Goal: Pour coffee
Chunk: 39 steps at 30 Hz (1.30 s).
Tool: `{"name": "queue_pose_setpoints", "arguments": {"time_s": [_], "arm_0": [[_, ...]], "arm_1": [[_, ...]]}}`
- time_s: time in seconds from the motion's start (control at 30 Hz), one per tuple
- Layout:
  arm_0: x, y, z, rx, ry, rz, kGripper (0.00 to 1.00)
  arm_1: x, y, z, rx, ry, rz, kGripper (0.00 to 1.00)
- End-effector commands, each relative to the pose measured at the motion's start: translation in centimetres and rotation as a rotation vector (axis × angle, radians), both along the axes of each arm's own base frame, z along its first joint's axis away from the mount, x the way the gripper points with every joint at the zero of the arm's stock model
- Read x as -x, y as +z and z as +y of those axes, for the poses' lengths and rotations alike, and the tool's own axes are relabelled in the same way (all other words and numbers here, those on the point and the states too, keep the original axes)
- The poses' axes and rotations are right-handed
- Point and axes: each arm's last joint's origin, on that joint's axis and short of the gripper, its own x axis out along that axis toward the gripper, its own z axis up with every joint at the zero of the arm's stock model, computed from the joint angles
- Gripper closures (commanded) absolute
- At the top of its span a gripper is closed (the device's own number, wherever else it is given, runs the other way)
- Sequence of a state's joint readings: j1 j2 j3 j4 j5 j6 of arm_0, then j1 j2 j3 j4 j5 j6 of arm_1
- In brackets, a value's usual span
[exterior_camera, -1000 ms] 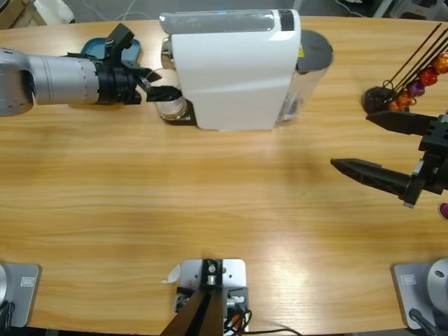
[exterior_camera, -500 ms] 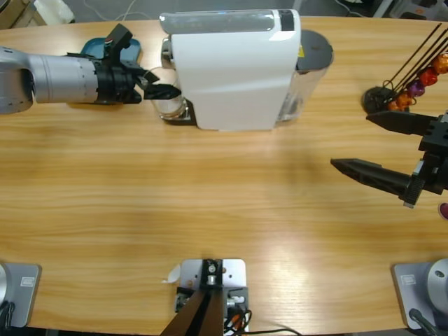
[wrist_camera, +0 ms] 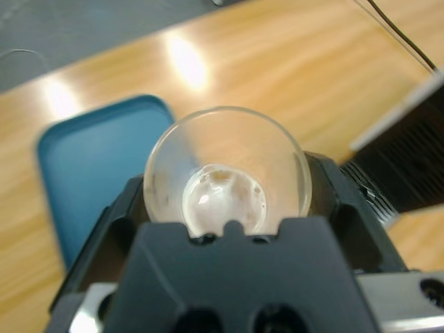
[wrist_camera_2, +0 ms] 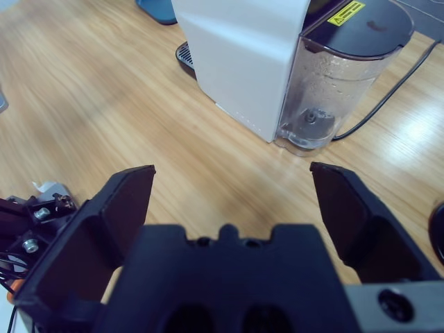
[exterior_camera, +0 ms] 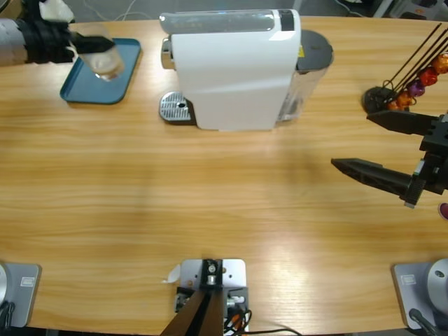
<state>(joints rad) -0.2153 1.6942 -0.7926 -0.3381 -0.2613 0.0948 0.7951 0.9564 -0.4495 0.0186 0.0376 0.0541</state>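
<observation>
Glass sits clamped in the left pincer above the blue tray at the tabletop's far-left corner; setting down remains. Right pincer gapes wide, empty.

Silver-grey arm with black wrist, 2 tapered black jaws on right gripper, small screws.
</observation>
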Motion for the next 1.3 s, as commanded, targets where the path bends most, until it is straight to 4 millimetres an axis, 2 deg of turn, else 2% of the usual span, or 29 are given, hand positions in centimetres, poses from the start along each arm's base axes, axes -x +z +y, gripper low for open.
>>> {"name": "queue_pose_setpoints", "arguments": {"time_s": [0.03,0.4,0.67,0.7,0.77,0.83,0.93,1.03,1.1,1.17,1.23,1.3], "arm_0": [[-4.1,-2.7,4.0,-0.016,0.134,0.059,0.472],[-5.7,-7.2,4.9,-0.007,0.148,0.184,0.469],[-6.3,-7.4,4.9,0.002,0.152,0.201,0.462],[-6.3,-7.5,4.9,0.002,0.15,0.205,0.433],[-6.1,-7.6,4.9,0.002,0.149,0.212,0.256],[-5.9,-7.5,4.9,0.004,0.146,0.214,0.031],[-5.6,-7.2,4.7,0.003,0.132,0.205,0.009],[-5.0,-6.6,4.6,0.001,0.127,0.192,0.009],[-4.3,-5.3,4.7,0.002,0.13,0.164,0.009],[-3.0,-2.8,4.7,0.004,0.131,0.134,0.009],[-1.1,0.6,4.2,-0.006,0.105,0.123,0.009],[2.1,4.3,3.0,-0.029,0.049,0.1,0.009]], "arm_1": [[0.6,-0.6,-0.4,-0.003,0.016,0.004,0.0],[0.6,-0.6,-0.4,-0.003,0.016,0.004,0.0],[0.6,-0.7,-0.4,-0.001,0.014,0.006,0.0],[0.6,-0.7,-0.4,-0.001,0.014,0.006,0.0],[0.6,-0.7,-0.4,0.0,0.013,0.006,0.0],[0.6,-0.7,-0.4,0.0,0.013,0.006,0.0],[0.6,-0.7,-0.4,0.0,0.013,0.006,0.0],[0.5,-0.7,-0.4,0.001,0.013,0.007,0.0],[0.5,-0.7,-0.3,0.003,0.011,0.008,0.0],[0.5,-0.7,-0.3,0.004,0.011,0.009,0.0],[0.4,-0.7,-0.2,0.007,0.013,0.013,0.0],[0.3,-0.8,-0.1,0.01,0.014,0.016,0.0]]}}
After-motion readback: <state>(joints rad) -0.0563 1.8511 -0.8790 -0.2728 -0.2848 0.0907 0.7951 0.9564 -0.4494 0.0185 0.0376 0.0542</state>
